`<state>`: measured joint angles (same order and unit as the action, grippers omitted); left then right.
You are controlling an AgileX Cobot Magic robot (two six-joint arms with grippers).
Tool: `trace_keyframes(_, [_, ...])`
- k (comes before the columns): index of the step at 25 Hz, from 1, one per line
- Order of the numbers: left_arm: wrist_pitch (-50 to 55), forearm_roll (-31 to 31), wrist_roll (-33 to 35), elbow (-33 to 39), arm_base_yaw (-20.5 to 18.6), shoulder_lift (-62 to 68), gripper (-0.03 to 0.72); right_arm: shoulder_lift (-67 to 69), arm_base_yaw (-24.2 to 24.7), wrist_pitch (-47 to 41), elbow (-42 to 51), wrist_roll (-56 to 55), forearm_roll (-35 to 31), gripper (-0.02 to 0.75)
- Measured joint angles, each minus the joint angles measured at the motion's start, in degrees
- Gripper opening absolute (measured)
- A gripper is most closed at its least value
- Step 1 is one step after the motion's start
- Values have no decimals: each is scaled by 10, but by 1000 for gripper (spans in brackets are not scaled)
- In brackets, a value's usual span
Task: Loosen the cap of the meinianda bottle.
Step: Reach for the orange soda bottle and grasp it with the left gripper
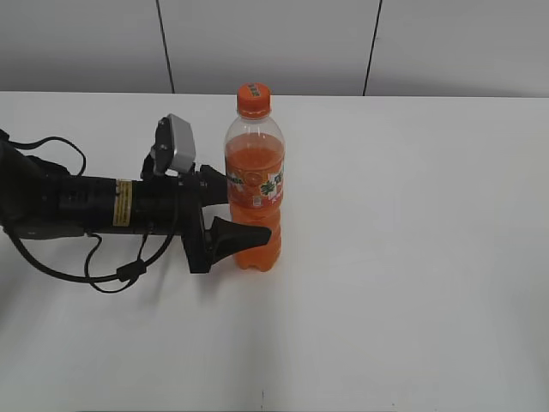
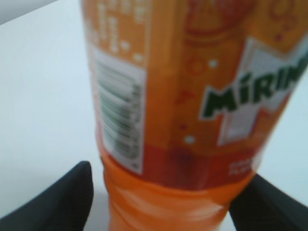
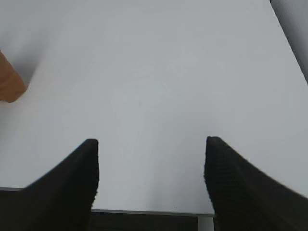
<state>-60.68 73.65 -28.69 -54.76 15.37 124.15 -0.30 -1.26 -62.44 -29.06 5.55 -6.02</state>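
Observation:
The meinianda bottle (image 1: 255,180) stands upright on the white table (image 1: 412,257), filled with orange drink. Its orange cap (image 1: 254,99) sits on top with nothing touching it. My left gripper (image 1: 249,210) reaches in from the left and straddles the bottle's lower body. In the left wrist view the bottle (image 2: 192,96) fills the frame between the left gripper's fingers (image 2: 163,202). The right finger sits at the bottle's side. A narrow gap shows at the left finger. My right gripper (image 3: 151,159) is open and empty over the table's front edge. It is out of the exterior view.
The left arm with its cables (image 1: 77,206) lies low across the table's left side. A grey panelled wall (image 1: 274,43) stands behind the table. An orange shape (image 3: 8,82) shows at the left edge of the right wrist view.

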Motion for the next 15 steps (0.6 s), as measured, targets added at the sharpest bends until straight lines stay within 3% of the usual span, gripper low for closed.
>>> trace_keyframes(6, [0, 14, 0, 0, 0, 0, 414, 25, 0, 1, -15, 0, 0, 513])
trace_keyframes(15, [-1, 17, 0, 0, 0, 0, 414, 219, 0, -6, -143, 0, 20, 513])
